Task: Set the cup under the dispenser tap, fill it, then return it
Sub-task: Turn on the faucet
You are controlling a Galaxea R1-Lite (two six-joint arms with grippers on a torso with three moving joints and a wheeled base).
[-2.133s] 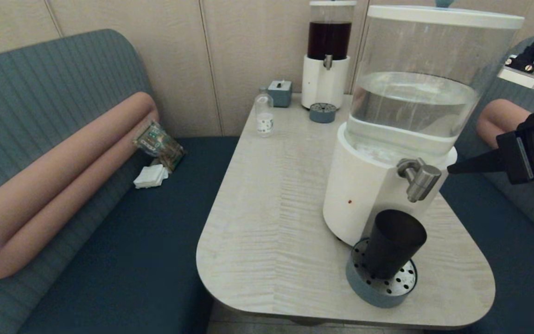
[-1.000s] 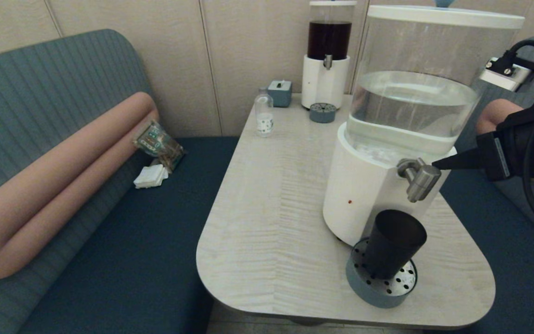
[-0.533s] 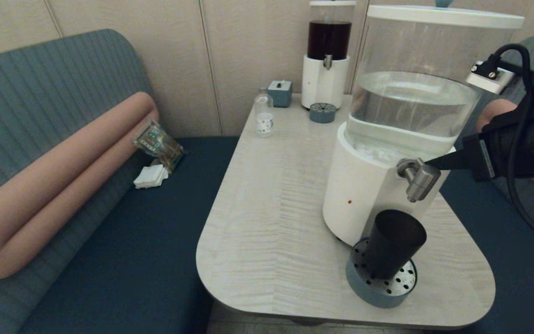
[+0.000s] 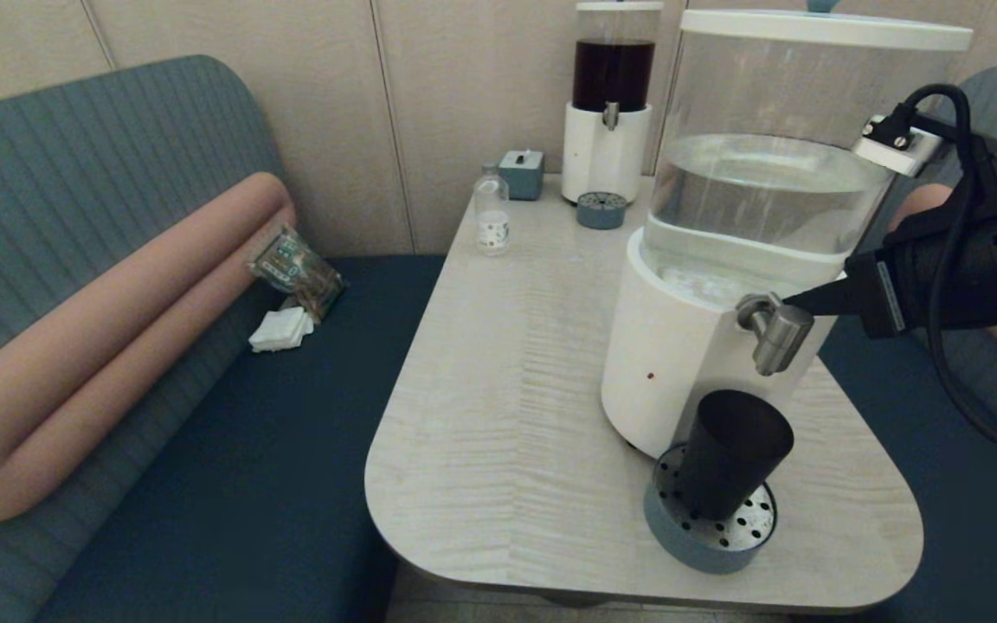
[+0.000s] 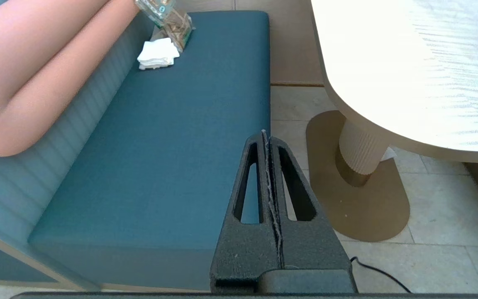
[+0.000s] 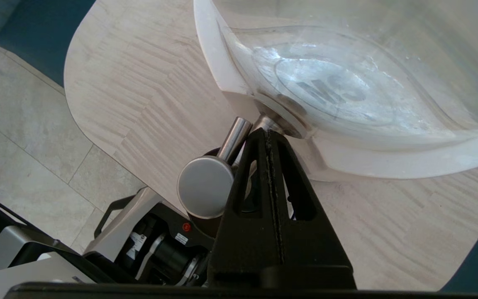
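The matte black cup [image 4: 734, 463] stands on a round grey drip tray [image 4: 710, 526] right under the brushed-steel dispenser tap [image 4: 777, 333] of the large white-based dispenser [image 4: 689, 346]. My right gripper [image 4: 791, 300] is shut, empty, and its tip touches the tap at its stem beside the tank. In the right wrist view the gripper's tip [image 6: 267, 132] sits against the tap [image 6: 206, 187], which hides most of the cup. My left gripper [image 5: 265, 133] is shut and parked low over the blue bench, off the table.
A smaller dispenser [image 4: 611, 104] with dark liquid, a small clear bottle [image 4: 492, 212] and a grey tissue box [image 4: 523, 173] stand at the table's far end. The blue bench [image 4: 230, 450] holds a snack bag [image 4: 295, 268] and white napkins [image 4: 280, 329].
My right gripper has moved left, from beside the tap until its tip meets the tap. The dispenser has shifted a little left. The cup stays put.
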